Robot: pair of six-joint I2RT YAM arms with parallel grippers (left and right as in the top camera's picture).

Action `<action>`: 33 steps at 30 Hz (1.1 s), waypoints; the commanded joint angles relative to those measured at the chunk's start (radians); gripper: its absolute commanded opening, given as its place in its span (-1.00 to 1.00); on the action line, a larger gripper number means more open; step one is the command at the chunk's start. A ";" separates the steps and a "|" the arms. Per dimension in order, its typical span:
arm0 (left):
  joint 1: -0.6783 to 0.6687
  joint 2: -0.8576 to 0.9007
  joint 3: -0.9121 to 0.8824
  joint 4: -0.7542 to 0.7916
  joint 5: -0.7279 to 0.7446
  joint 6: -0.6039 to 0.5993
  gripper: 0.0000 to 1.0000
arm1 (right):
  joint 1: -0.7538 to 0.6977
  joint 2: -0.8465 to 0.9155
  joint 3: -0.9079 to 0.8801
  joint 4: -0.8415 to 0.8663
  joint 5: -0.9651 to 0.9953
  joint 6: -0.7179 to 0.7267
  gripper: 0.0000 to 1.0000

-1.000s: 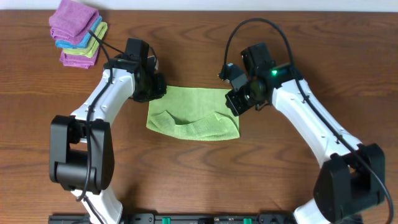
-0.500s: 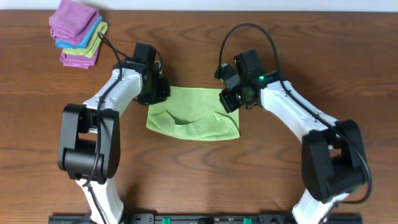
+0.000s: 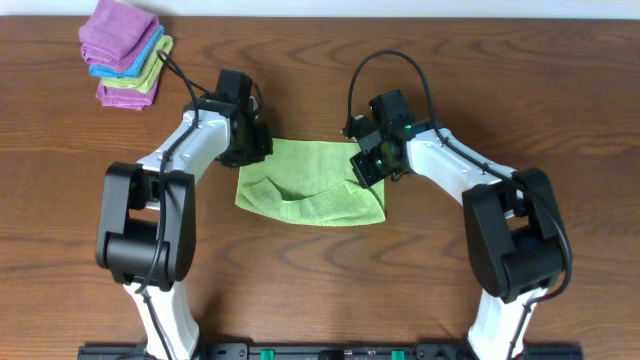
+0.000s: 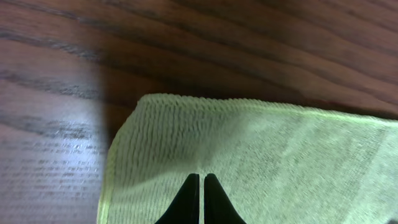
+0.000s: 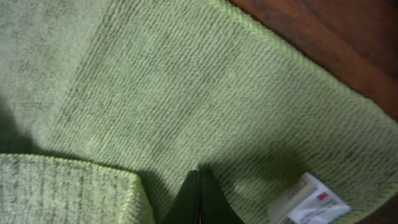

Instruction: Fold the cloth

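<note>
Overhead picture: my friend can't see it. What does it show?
A green cloth lies on a wooden table, its near edge rumpled. Two white robot arms reach in, the left gripper and right gripper at its far corners. A stack of folded cloths sits at the picture's top left.

Overhead straight down; both wrist views close above cloth [image 3: 310, 185].

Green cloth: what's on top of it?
On the cloth: left end effector and right end effector at far corners, a folded-over flap, a white tag. Table beneath is covered.
</note>
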 commanded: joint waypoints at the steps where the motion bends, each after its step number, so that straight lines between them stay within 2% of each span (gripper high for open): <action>1: 0.000 0.033 0.008 0.010 -0.022 -0.019 -0.88 | 0.001 0.031 -0.004 0.011 0.017 0.011 -0.97; 11: 0.000 0.116 0.008 0.099 -0.021 -0.042 -0.89 | -0.001 0.085 -0.004 0.074 0.070 0.014 -0.97; 18: 0.002 0.121 0.008 0.278 -0.033 -0.061 -0.89 | -0.035 0.128 -0.004 0.231 0.096 0.048 -0.97; 23: 0.002 0.121 0.008 0.341 -0.080 -0.087 -0.89 | -0.075 0.128 0.001 0.351 0.144 0.101 -0.97; 33: 0.003 0.121 0.024 0.364 -0.080 -0.086 -0.89 | -0.098 0.128 0.049 0.356 0.101 0.128 -0.97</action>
